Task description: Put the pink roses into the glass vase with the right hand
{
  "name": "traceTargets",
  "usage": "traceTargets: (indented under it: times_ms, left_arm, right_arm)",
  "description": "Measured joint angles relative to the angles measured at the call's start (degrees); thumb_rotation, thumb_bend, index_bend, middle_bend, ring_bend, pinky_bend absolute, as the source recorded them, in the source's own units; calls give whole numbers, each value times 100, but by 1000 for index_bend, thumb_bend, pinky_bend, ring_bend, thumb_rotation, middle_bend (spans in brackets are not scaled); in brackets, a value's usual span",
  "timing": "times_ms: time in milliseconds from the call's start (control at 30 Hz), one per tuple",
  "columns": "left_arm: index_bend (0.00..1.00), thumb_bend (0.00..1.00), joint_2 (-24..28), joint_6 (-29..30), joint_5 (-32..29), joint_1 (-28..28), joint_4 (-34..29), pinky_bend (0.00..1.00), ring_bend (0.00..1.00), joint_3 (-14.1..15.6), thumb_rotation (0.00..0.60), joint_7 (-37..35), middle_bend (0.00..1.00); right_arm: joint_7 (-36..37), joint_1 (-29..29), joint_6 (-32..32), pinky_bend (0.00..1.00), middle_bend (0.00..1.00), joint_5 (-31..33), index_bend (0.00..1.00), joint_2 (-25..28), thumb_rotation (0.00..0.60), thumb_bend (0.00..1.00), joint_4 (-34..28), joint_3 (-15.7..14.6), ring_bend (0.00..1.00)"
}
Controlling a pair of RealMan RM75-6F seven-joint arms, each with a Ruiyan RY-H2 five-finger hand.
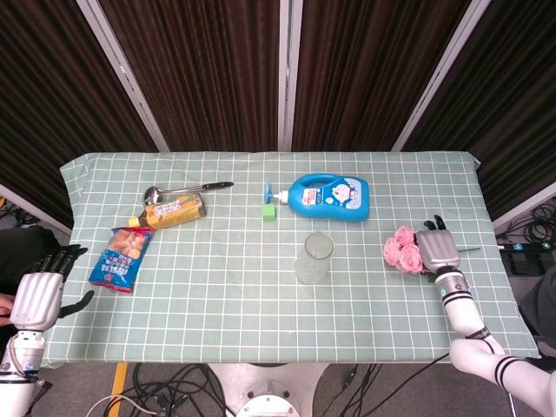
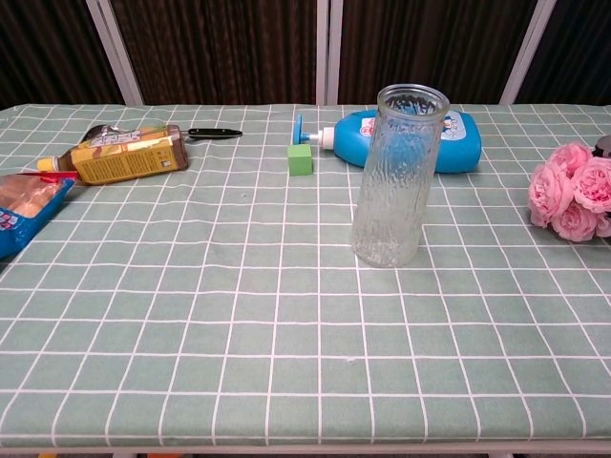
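The pink roses are at the table's right side, their blooms pointing left; in the chest view the roses show at the right edge. My right hand is right beside them, fingers curled in around the stem end, gripping it. The stems themselves are mostly hidden under the hand. The glass vase stands upright and empty near the table's middle, well left of the roses; in the chest view the vase is tall and textured. My left hand hangs open off the table's left edge.
A blue lotion bottle lies behind the vase with a green cube by its pump. A yellow bottle, a ladle and a blue snack bag lie at the left.
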Motion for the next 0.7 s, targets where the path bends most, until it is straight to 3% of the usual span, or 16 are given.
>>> traceTargets:
  times_ms: [133,333,567,700]
  left_arm:
    - [191,218,11,1,-2,0,-8,246,118,-5,600,-7,137]
    - [191,218,24,5,-5,4,-19,246,118,-4,600,-4,136]
    - [191,218,22,-14,6,9,-11,246,118,23,600,3,137]
    - [191,218,14,4,2,17,4,246,118,16,600,-19,137]
  right_arm:
    - [169,-47,175,0,515,-99,674,237,600,292,-339,76,155]
    - [532,-90,407,26,514,-166,665,1050,600,288,-1487,402,172]
    - [1220,-105,647,73,514,-201,665,2774,600,286,-3581,1199,191]
    - [1456,-90,724,87,514,-176,663,3489,600,271,-4430,1567,192]
